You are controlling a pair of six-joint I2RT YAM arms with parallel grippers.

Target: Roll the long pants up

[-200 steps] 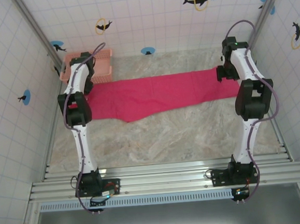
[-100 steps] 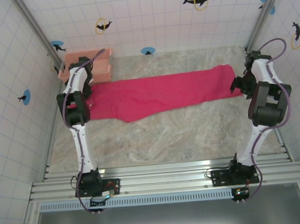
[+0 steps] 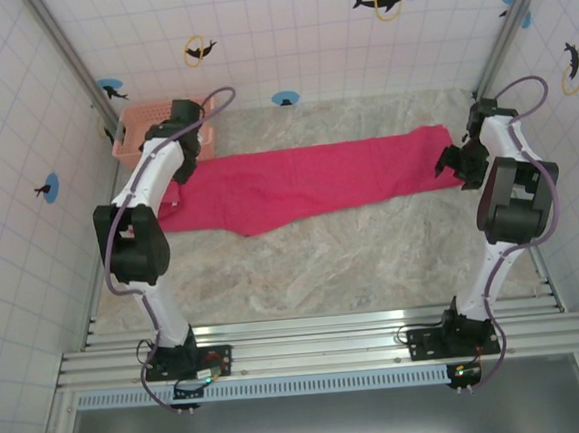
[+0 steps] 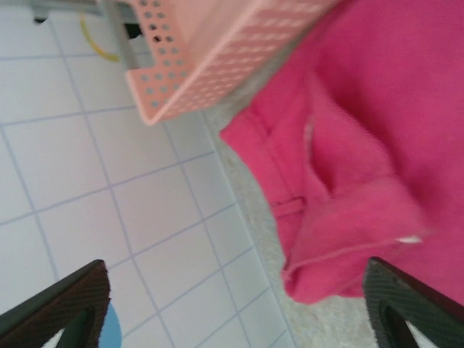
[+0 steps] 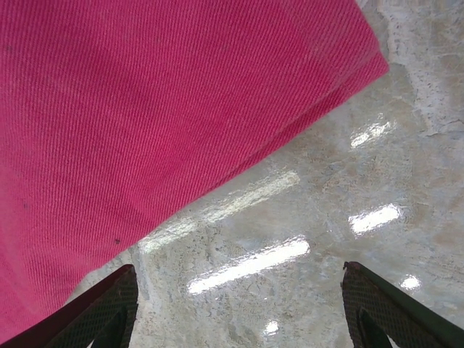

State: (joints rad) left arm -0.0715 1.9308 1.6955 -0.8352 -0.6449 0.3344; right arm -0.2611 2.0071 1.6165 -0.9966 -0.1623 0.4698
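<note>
Ribbed magenta long pants (image 3: 307, 180) lie flat, bare glossy table (image 5: 326, 217) past hem edge; left gripper (image 4: 232, 290) & right gripper (image 5: 239, 290) both agape.

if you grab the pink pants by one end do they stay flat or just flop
Probably floppy: the long pants lie flat, and the waist end bunches in soft folds. The ribbed weave likely grips well, yet the glossy table may let them slide.
</note>
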